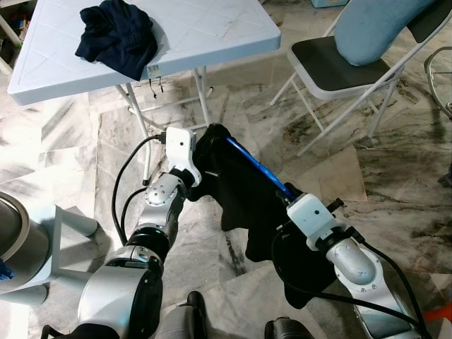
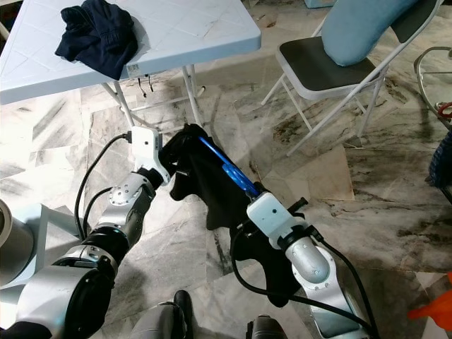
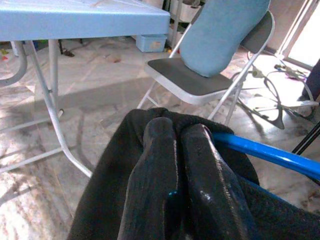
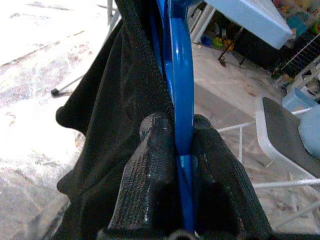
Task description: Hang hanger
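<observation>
Blue hanger (image 1: 258,168) draped in black garment (image 1: 244,205); right gripper (image 4: 182,150) pinching it, left gripper (image 3: 177,150) pressed together on the cloth.

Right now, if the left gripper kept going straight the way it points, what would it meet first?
Likely the folding chair. The left gripper, shut on the black garment, points toward its seat, with bare floor between; depth is unclear.

A bright blue hanger (image 1: 258,168) carries a black garment (image 1: 247,205) between the two black-fingered claws, above a grey-veined marble floor (image 1: 395,183), beyond them a pale blue counter (image 1: 212,28) bearing navy cloth (image 1: 116,35).
</observation>
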`<state>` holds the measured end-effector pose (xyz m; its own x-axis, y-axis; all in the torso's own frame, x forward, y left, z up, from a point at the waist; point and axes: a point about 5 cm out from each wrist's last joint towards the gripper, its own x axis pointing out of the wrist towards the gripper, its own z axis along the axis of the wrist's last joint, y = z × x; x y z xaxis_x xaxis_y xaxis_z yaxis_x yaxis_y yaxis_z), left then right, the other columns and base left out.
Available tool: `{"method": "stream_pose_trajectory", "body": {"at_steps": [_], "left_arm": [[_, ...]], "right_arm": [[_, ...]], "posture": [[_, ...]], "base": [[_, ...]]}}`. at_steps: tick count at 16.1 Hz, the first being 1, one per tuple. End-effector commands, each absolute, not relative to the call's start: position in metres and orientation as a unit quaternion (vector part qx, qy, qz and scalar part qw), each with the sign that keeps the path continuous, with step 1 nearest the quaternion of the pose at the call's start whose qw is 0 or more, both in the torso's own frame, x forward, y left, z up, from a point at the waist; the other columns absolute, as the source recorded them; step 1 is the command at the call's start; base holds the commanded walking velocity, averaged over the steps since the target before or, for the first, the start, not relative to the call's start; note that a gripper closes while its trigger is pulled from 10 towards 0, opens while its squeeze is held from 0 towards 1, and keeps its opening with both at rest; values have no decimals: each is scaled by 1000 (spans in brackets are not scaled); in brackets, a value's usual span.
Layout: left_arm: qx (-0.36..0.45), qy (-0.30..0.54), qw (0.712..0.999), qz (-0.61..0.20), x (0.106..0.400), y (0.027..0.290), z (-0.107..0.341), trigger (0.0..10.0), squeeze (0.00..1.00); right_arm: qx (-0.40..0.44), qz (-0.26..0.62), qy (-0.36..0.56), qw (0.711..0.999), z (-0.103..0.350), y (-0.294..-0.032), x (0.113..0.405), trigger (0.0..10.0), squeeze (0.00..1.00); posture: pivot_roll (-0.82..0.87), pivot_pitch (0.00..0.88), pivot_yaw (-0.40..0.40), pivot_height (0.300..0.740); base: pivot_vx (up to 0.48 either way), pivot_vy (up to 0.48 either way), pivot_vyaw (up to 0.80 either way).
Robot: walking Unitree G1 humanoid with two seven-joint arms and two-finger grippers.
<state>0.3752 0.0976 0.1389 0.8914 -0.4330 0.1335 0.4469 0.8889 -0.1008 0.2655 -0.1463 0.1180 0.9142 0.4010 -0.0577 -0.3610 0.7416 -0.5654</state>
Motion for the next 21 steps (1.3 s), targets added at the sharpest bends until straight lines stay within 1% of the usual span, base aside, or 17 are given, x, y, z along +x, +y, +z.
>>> {"method": "stream_pose_trajectory", "body": {"at_steps": [1,2,6,9,10,12,13,16,17,20,21], "left_arm": [[-69,-74,977,-190,379,119,146,0,0],[-69,-74,977,-190,379,119,147,0,0],[-67,-97,976,-183,384,123,161,0,0],[-64,-96,980,-163,388,134,167,0,0],[-62,-93,981,-160,388,136,165,0,0],[-60,-91,981,-160,388,136,164,0,0],[-60,-84,982,-156,387,137,160,0,0],[-58,-61,985,-152,386,138,152,0,0],[-58,-61,985,-152,386,138,152,0,0],[-63,-23,986,-152,383,138,137,0,0],[-67,-14,986,-155,381,137,133,0,0]], "right_arm": [[-301,160,-15,940,114,-165,266,10000,0],[-302,159,-15,940,114,-165,266,10000,0],[-314,156,13,936,103,-184,260,10000,0],[-319,184,30,929,102,-204,246,10000,0],[-316,199,41,927,103,-215,237,10000,0],[-315,214,48,924,103,-220,230,10000,0],[-315,236,60,917,104,-227,218,10000,0],[-278,255,68,924,116,-241,203,10000,0],[-278,255,68,924,116,-241,203,10000,0],[-234,265,46,934,139,-250,203,10000,0],[-219,254,28,942,148,-253,208,10000,0]], "posture": [[-176,238,93,740],[-176,238,93,740],[-173,241,99,740],[-176,241,108,740],[-181,242,110,740],[-184,241,112,740],[-195,242,113,740],[-207,245,116,740],[-207,245,116,740],[-209,245,118,740],[-202,244,119,740]], "base": [[0,0,0],[0,0,0],[0,0,0],[0,0,0],[0,0,0],[0,0,0],[0,0,0],[0,0,0],[0,0,0],[0,0,0],[0,0,0]]}}
